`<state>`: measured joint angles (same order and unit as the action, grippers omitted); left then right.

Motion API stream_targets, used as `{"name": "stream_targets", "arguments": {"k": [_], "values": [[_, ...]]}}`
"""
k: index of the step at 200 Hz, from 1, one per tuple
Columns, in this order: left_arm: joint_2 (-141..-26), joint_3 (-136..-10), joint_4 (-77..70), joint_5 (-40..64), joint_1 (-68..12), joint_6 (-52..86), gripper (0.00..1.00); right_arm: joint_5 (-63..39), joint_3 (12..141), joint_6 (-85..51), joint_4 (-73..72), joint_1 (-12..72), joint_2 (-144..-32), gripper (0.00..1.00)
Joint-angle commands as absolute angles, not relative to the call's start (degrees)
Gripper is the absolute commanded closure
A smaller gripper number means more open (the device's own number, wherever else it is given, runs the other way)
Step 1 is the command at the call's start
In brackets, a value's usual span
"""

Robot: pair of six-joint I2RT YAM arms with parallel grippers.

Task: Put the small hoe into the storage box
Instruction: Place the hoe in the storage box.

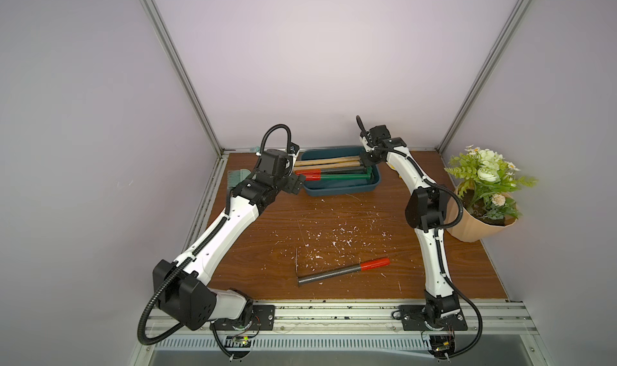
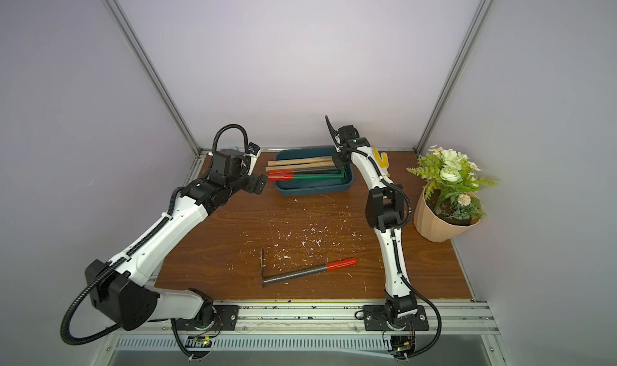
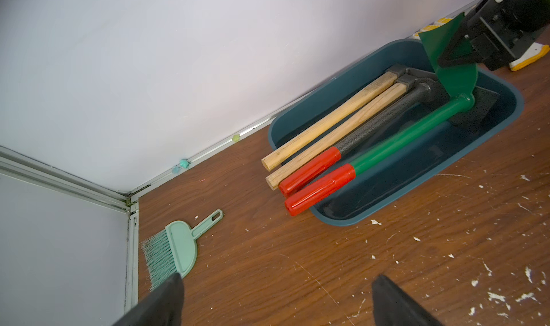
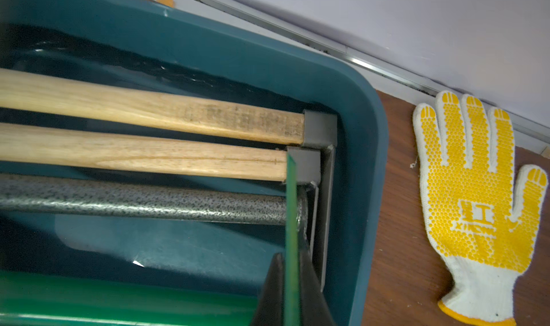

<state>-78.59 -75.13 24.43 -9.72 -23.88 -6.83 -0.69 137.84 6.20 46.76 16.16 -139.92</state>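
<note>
Fingers (image 4: 272,291) of the right gripper (image 4: 293,268) are clamped on the upright green blade of the small hoe (image 3: 416,131). Its shaft lies inside the storage box (image 1: 337,190) with the red grip poking over the left rim; whether the head bears on the box floor I cannot quite tell.

Right arm (image 1: 430,247) rises along the right side of the table (image 1: 367,220) and bends down over the box's right end. Left arm (image 1: 220,234) stretches diagonally toward the box's left end. Its left gripper (image 3: 278,280) gapes wide, holding nothing, just beside the handle ends.

One potted plant (image 1: 480,224). One box with four tools: two wooden-handled tools (image 3: 330,122), one grey-shafted tool (image 3: 387,122), one green. One grey hoe (image 1: 337,272) lies alone near the table's front. One glove (image 4: 476,208), one small brush (image 3: 175,250).
</note>
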Motion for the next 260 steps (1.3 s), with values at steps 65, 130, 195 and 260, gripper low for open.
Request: {"name": "stream_targets", "arguments": {"k": [65, 130, 195, 260], "values": [[-78.7, -75.3, 25.1, -9.8, -23.0, -4.6, 0.01, -4.4, 137.4, 8.3, 46.1, 16.4, -139.3, 0.99], [-78.1, -73.9, 24.1, -10.3, -22.5, -3.9, 0.01, -6.1, 131.8, 6.6, 41.7, 16.5, -132.0, 0.76], [-76.1, -70.6, 20.0, -7.6, -18.1, 1.6, 0.0, 0.6, 107.1, 5.4, 32.2, 25.7, -104.1, 0.77], [-77.3, -66.9, 16.2, -16.4, -14.5, 14.7, 0.01, 4.5, 73.3, -23.0, 26.4, 48.5, -84.4, 0.74]]}}
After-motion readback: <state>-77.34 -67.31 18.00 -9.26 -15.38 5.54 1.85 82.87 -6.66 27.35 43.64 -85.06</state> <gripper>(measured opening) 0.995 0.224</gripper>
